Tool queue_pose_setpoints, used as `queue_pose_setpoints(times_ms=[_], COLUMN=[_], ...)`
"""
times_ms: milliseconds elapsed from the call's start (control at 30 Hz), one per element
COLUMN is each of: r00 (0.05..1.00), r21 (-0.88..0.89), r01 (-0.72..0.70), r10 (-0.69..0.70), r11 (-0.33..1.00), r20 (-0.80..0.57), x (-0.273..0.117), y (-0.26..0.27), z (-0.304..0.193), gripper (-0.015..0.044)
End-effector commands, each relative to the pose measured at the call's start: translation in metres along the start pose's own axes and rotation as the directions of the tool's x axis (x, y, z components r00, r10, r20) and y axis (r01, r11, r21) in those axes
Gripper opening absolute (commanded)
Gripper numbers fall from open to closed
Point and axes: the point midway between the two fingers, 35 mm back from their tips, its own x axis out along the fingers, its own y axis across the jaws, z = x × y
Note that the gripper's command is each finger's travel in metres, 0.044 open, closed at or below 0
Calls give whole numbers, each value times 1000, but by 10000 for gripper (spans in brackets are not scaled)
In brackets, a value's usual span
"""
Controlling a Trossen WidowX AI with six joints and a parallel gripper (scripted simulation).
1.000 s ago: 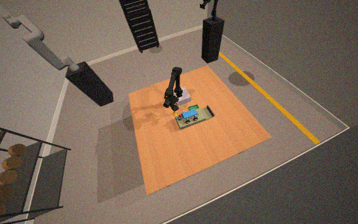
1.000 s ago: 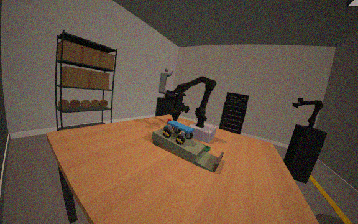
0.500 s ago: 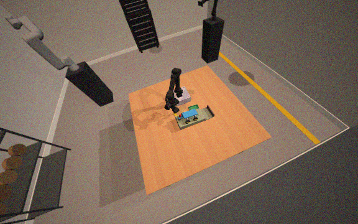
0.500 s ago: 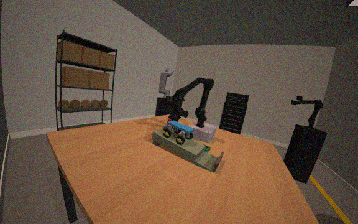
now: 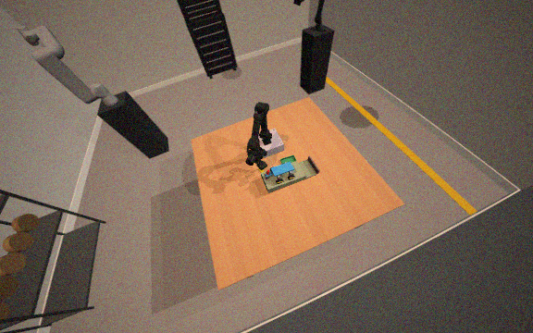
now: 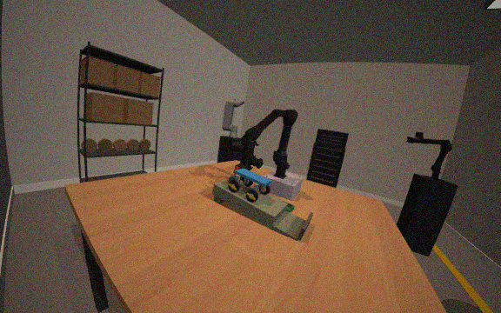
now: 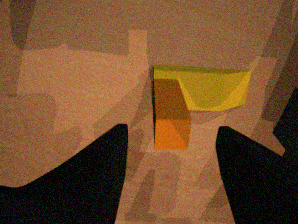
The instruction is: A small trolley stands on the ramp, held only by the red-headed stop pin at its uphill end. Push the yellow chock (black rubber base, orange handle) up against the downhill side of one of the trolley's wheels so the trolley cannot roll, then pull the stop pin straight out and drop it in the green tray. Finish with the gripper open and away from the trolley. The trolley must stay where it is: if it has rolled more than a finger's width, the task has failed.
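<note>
The yellow chock (image 5: 261,171) (image 7: 217,92) lies on the table beyond the ramp's uphill end; its orange handle (image 7: 171,134) points toward the gripper in the wrist view. My gripper (image 5: 262,166) (image 7: 173,135) is part open and empty, above the chock, with the handle showing between its fingertips. The blue trolley (image 5: 282,169) (image 6: 252,176) stands on the grey-green ramp (image 5: 304,171) (image 6: 272,209). The stop pin's red head (image 5: 268,172) (image 6: 237,168) shows at the trolley's uphill end. The green tray (image 5: 288,159) (image 6: 290,207) sits beside the ramp, mostly hidden in the exterior view.
The arm's pale base block (image 5: 272,144) (image 6: 286,187) stands on the wooden table (image 5: 303,222) (image 6: 216,252), behind the ramp. A raised end wall (image 5: 313,166) (image 6: 308,223) closes the ramp's low end. The uphill end of the ramp is close to the gripper.
</note>
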Motion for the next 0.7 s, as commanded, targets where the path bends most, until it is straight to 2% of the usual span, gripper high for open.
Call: queue_pose_setpoints(times_ms=[0, 667], r00=[1000, 1000], r21=[5, 5], r01=[-1, -1], r10=[1, 1], r11=[1000, 1000], r20=[9, 9], x=[7, 31], y=[1, 1], z=[2, 3], gripper=[190, 190])
